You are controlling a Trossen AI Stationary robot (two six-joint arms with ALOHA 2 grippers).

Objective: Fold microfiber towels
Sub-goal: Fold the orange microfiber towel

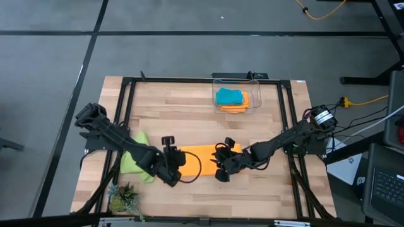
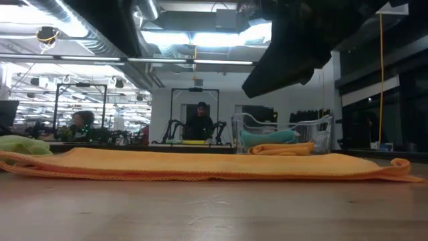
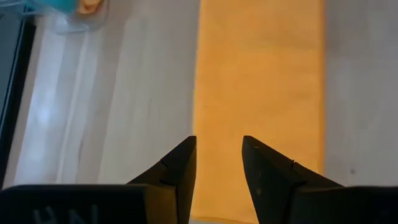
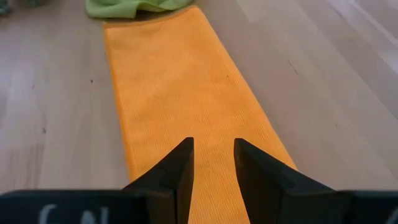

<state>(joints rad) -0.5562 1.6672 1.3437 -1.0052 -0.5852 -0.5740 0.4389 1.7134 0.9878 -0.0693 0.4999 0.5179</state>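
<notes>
on table, orange towel (image 1: 199, 153) lies flat.

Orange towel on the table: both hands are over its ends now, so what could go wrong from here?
1. The orange towel lies as a long flat strip; the left hand and right hand hover open above it and may pinch only one layer, or miss it.
2. The lime green towel touches the strip's far end and could get dragged along.
3. Both hands work close together, so folding inward risks a collision.
</notes>
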